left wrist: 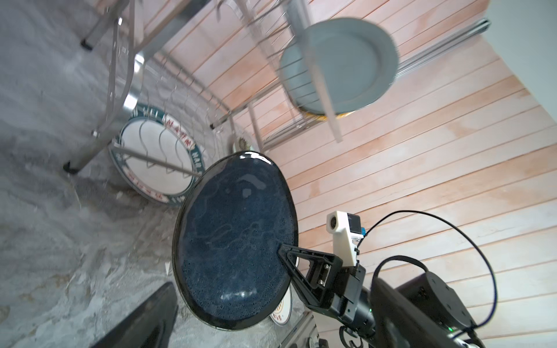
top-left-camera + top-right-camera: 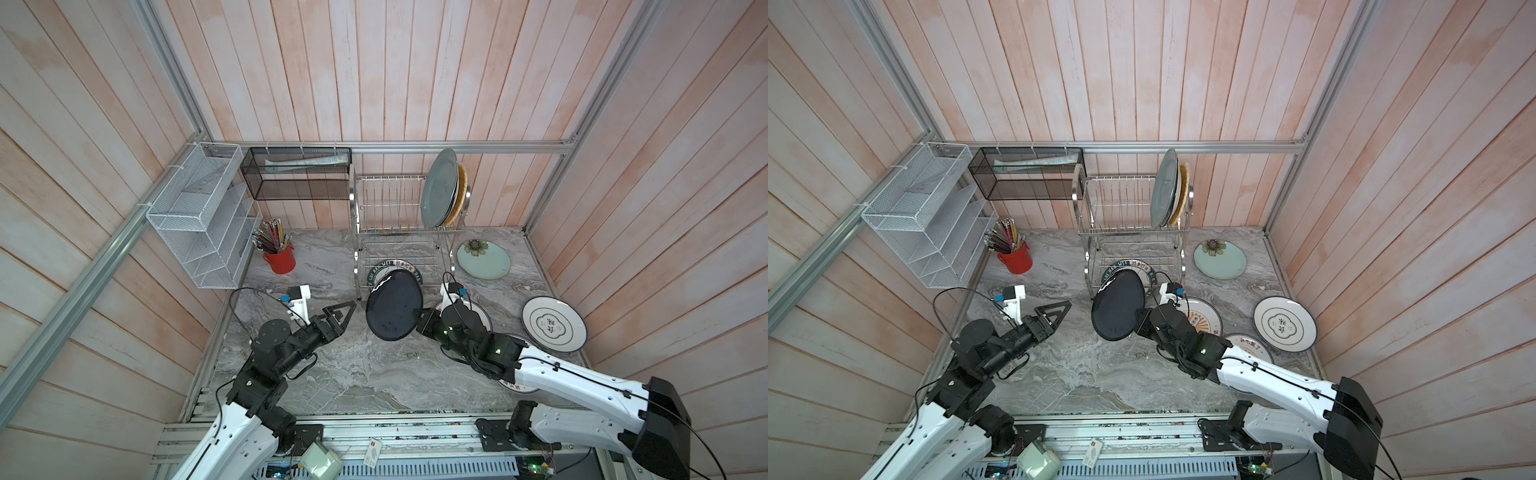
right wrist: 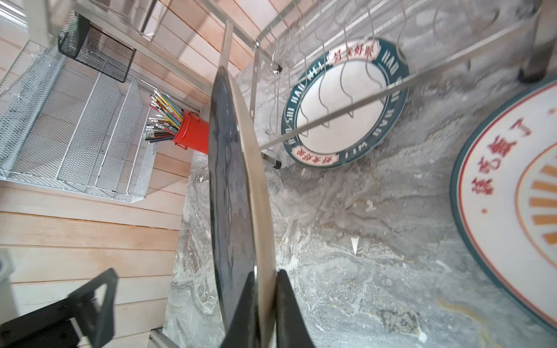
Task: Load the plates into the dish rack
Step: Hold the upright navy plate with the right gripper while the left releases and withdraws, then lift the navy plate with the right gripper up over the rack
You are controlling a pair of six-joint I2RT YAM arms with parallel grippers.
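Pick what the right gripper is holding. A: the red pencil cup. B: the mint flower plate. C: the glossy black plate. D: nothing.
C: the right gripper is shut on the rim of the glossy black plate, and the right wrist view shows that rim pinched between its two fingers.

The upper tier of the dish rack [image 2: 390, 199] is offering open slots along its left and middle, while the grey-teal plate [image 2: 439, 189] and those behind it are filling its right end. The black plate [image 2: 394, 305], standing on edge in the right claw [image 2: 417, 312], is blocking the rack's lower front. The green-lettered plate [image 2: 384, 266] is lying on the worktop [image 2: 353, 374] beneath that tier. The left claw [image 2: 348, 314], spread wide, is hanging just left of the black plate, apart from it. The near worktop is lying open. The red pencil cup [image 2: 280, 259] is standing far left, and the mint plate [image 2: 483, 259] and blue-ring plate [image 2: 554, 322] are occupying the right.
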